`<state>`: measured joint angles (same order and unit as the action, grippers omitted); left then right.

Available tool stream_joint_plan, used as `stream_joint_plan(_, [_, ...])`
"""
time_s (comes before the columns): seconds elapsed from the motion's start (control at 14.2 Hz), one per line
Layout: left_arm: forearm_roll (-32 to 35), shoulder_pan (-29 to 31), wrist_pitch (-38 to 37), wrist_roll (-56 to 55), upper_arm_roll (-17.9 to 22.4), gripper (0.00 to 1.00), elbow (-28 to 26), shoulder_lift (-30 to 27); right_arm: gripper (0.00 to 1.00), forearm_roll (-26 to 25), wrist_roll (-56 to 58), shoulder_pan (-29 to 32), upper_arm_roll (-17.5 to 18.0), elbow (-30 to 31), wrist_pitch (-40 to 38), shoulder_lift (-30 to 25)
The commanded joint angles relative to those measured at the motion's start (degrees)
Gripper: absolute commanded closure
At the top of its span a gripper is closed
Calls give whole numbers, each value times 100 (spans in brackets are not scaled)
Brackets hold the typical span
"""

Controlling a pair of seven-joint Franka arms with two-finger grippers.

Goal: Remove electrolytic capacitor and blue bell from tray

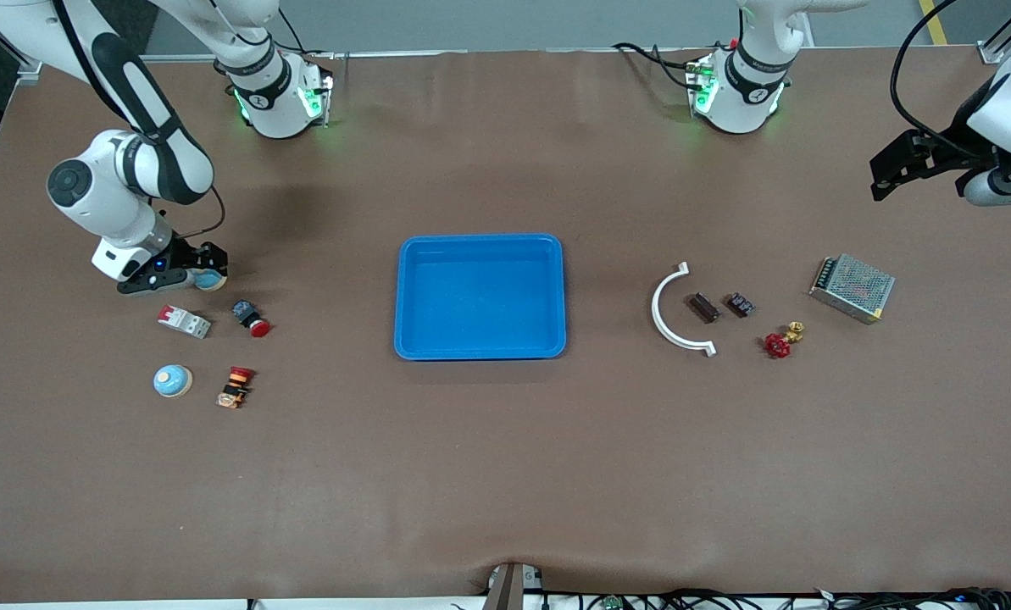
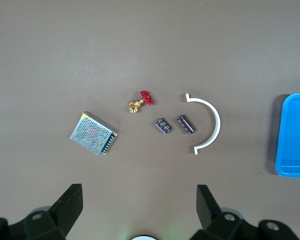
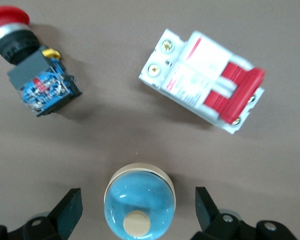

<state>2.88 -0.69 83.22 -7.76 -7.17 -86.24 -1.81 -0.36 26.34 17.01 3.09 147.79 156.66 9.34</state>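
A blue bell (image 3: 140, 202) with a cream button stands on the table between the fingers of my right gripper (image 3: 137, 199), which is open and touches it on neither side. In the front view this bell (image 1: 211, 278) and the right gripper (image 1: 198, 271) are at the right arm's end. A second blue bell (image 1: 173, 380) lies nearer the camera. The dark cylindrical capacitor (image 1: 705, 307) (image 2: 186, 124) lies beside a similar dark part (image 1: 741, 304). My left gripper (image 1: 882, 176) (image 2: 138, 192) hangs open and empty, high over the left arm's end.
A blue tray (image 1: 403, 296) sits mid-table. Near the bells lie a white-and-red breaker (image 1: 184, 321), a red push-button (image 1: 251, 318) and an orange-topped switch (image 1: 236, 387). By the capacitor lie a white curved bracket (image 1: 670, 318), a red-handled valve (image 1: 781, 341) and a mesh-covered metal box (image 1: 852, 288).
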Motion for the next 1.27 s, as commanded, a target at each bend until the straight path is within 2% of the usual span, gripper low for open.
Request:
stream_joint_plan(0.0, [-261, 34, -8, 126, 14, 0, -95, -144, 0, -8, -181, 22, 104, -328, -818, -362])
stream_joint_plan(0.28, [-261, 43, 1, 126, 23, 0, -86, -144, 0, 0, -496, -154, 104, -1425, -2304, -336])
stream_joint_plan(0.49, [-270, 26, 19, 82, 14, 0, -86, -127, 0, 0, -1260, -592, 96, -2287, -3227, -301])
stream_joint_plan(0.92, [-261, 34, 1, 82, 32, 0, -68, -118, 0, -8, -2009, -1173, 87, -3597, -4502, -275])
stream_joint_plan(1.2, [-261, 34, -34, 38, 23, 0, -103, -162, 0, -8, -2194, -1384, 26, -3985, -4925, -283])
